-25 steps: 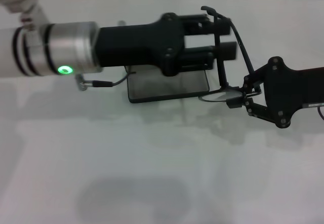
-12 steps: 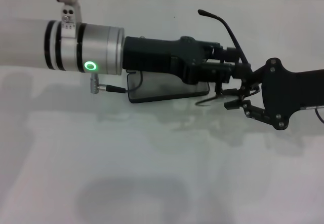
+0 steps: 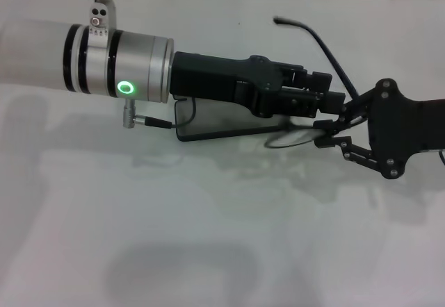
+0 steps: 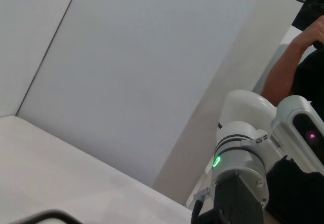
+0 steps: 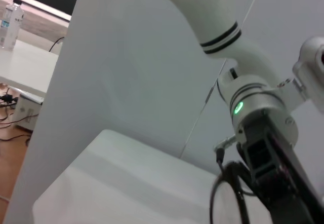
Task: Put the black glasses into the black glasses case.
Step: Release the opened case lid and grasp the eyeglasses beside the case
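The right hand grips the black glasses at the frame, one temple rising away. The black glasses case lies beside them, under the left hand; that hand is part open

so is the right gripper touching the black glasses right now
Touching. In the head view the right gripper pinches the black glasses at the frame beside the lens.
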Controlling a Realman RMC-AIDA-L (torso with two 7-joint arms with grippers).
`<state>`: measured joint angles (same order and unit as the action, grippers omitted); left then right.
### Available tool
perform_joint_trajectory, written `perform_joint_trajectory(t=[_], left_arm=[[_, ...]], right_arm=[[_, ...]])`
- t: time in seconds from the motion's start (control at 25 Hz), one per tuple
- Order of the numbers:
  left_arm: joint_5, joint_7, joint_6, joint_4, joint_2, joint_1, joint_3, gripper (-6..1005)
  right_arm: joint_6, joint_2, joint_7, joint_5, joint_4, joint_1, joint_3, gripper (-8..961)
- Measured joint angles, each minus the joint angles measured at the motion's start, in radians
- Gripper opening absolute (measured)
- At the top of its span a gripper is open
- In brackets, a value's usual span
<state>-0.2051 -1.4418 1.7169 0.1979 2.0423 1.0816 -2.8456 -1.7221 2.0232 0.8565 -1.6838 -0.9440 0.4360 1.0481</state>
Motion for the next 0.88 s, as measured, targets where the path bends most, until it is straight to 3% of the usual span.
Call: perform_joint_trajectory(t=[0.36,0.56,0.88], left_arm=[[-0.012,0.003,0.017,-0.007,0.002,0.01,0.002,563],[-0.072,0.01,0.05,0.0,-0.007,-0.01,0.002,563],[-0.106,0.037,0.052,0.0,-0.016,-0.044,0.002,563]], right_arm=[[-0.014,-0.002,-0.033,0.015,0.0,-0.006,-0.001,84],[-0.01,-0.002,-0.047,0.007,0.002,-0.01,0.0,3],[0.032,-0.001,-0.014,0.009,-0.004,-0.008,0.0,4]])
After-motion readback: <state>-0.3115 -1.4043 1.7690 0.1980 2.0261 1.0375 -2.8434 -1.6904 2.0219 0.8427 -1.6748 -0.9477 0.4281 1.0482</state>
